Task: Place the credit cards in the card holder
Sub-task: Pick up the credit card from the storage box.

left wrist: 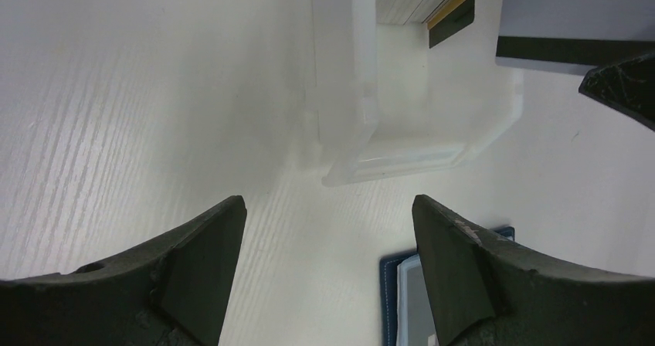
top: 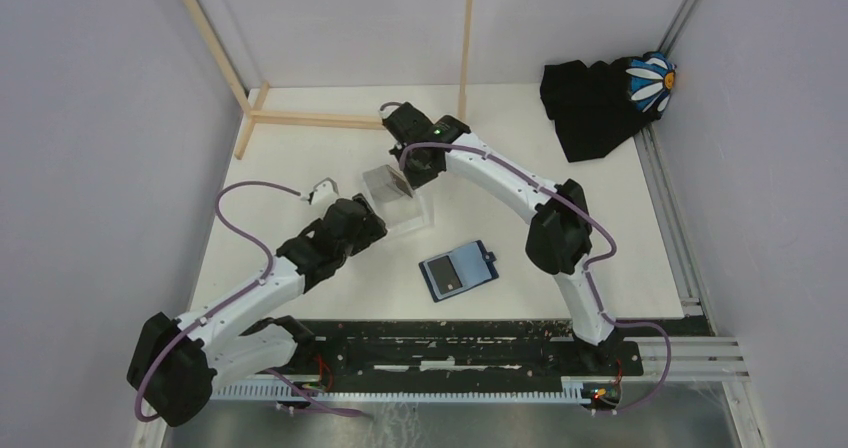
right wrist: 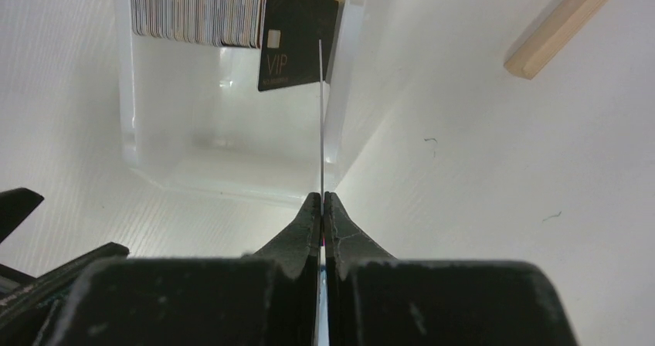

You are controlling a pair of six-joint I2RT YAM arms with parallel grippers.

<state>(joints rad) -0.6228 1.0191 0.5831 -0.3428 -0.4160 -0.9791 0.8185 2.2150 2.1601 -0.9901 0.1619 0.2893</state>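
As I watch: right gripper (right wrist: 320, 201) clamped on one credit card (right wrist: 320, 114), edge-on over the clear box (right wrist: 232, 176).
Left gripper (left wrist: 326, 207): wide open, empty, beside the box.
Card holder (top: 458, 271): open on the surface (top: 330, 148), near-right of the box.
Risk: tip-only pinch, so I fear the card pivots, slips, or snags the box wall.

Frosty clear plastic box (right wrist: 232, 168) holding smooth credit cards (right wrist: 197, 10) on a matt white, finely ribbed tabletop (right wrist: 502, 207), bare pale wooden strip (right wrist: 556, 25) at two o'clock.
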